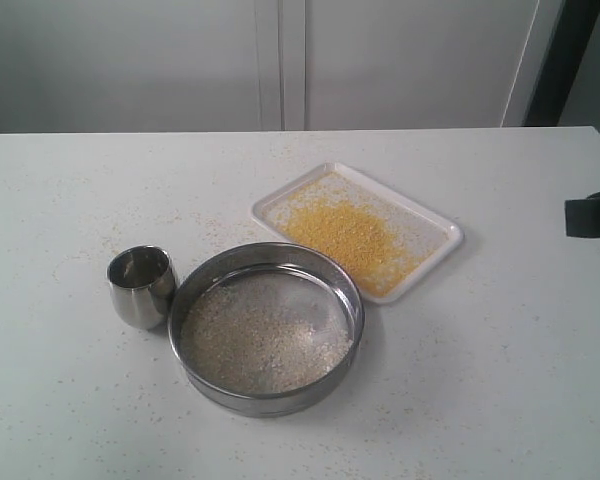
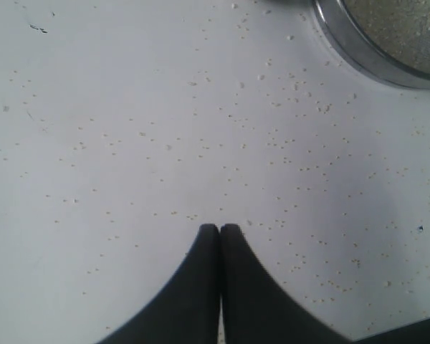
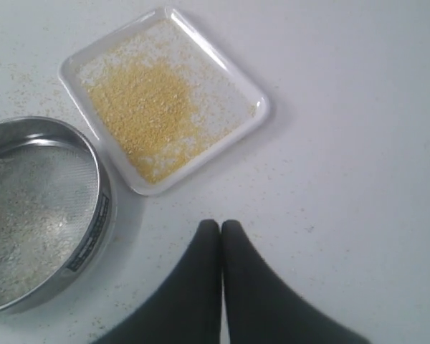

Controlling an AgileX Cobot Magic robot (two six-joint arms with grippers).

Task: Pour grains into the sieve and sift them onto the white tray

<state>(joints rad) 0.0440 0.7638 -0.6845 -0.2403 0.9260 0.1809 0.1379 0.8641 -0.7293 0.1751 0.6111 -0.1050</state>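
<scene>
**Left end effector [image 2: 220, 228] and right end effector [image 3: 221, 223] closed, nothing held**

Fine yellow-golden grains [image 1: 345, 235] lie spread over the flat white rectangular tray [image 1: 450, 235] with its low rim. Paler, coarser beige bits cover the grey mesh of the wide round steel-rimmed sieve [image 1: 265, 403]. By that split, the sifting looks finished.

The sieve sits on the desk [image 1: 500, 380] just beside the tray's near corner. A small rounded steel cup [image 1: 140, 287] stands upright and looks empty, close against the sieve's other side. In the exterior view the tray's long axis runs diagonally, from far left to near right.

The right end effector is the nearer one: its view takes in the whole tray and half the sieve. The left end effector sees only the sieve's rim, across desk dotted with stray specks [image 2: 287, 179]. Both have their fingers pressed together over bare desk, gripping nothing.
</scene>
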